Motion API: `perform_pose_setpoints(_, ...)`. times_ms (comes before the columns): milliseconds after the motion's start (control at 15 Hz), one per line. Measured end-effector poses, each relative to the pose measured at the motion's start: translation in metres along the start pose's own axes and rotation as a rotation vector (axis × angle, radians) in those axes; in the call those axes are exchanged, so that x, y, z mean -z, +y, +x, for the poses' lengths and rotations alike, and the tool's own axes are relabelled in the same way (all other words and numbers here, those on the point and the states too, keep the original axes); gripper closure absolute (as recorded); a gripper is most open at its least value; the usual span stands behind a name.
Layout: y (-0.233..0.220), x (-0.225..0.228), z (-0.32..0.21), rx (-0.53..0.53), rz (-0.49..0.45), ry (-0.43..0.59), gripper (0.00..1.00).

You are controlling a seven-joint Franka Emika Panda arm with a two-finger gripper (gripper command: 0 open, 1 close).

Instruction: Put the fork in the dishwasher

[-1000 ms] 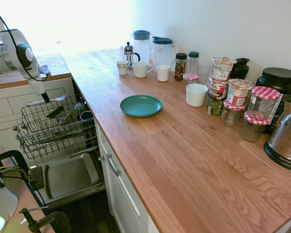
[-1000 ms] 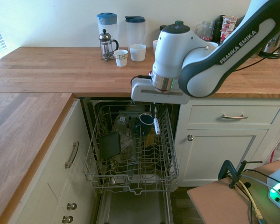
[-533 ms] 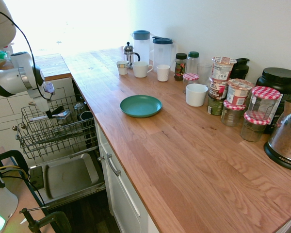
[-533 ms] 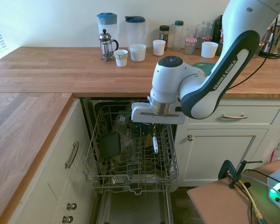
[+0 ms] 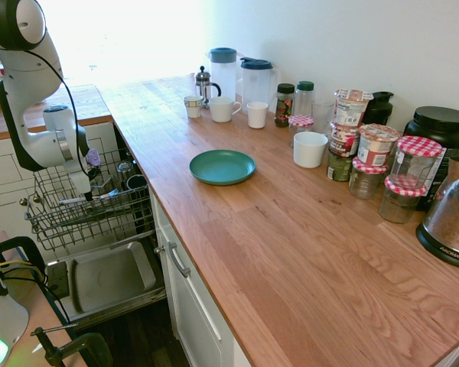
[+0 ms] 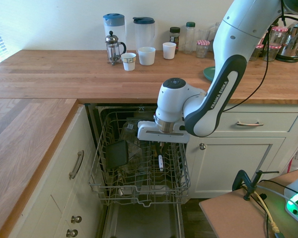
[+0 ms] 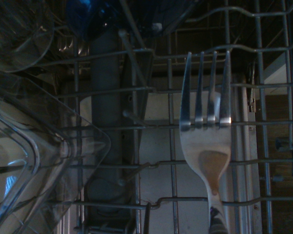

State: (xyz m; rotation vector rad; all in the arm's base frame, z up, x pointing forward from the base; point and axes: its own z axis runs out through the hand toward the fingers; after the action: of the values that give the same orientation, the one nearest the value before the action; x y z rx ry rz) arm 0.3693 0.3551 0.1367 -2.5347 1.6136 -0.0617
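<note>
One fork (image 7: 206,141) at the dishwasher's pulled-out rack (image 6: 139,171), one gripper (image 6: 161,143) above that rack, fingers clamped on the fork, two lidded pitchers and one teal plate (image 5: 222,167) on the counter beyond the rack

A green plate (image 5: 222,167) lies on the wooden countertop (image 5: 291,245). Beyond it, toward the wall, stand a French press (image 5: 204,88), two blue-lidded pitchers (image 6: 144,34), a patterned cup (image 6: 128,61) and white cups (image 6: 146,55). A dark-lidded jar (image 5: 284,105) stands beside a green-lidded bottle (image 5: 304,101). Farther along the counter, tubs (image 5: 377,144) and jars with red-checked lids (image 5: 402,198) are stacked near a large black-lidded container (image 5: 439,138) and a metal kettle (image 5: 453,214). Below the countertop, white drawers (image 6: 248,122) bear bar handles (image 6: 250,124); a white cabinet door (image 6: 233,163) bears a round knob (image 6: 202,146).
</note>
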Motion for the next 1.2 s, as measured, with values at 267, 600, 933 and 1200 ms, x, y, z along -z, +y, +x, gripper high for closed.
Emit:
perform_pose_setpoints(267,0.0,-0.015,0.005,-0.004,-0.012,-0.002,0.0)
perform_pose_setpoints(600,0.002,-0.018,0.006,0.011,-0.013,0.013,0.0)
perform_pose_setpoints(933,0.004,-0.019,0.001,0.019,-0.013,0.017,0.0)
perform_pose_setpoints(1200,0.001,-0.004,-0.003,0.006,0.005,0.031,0.0)
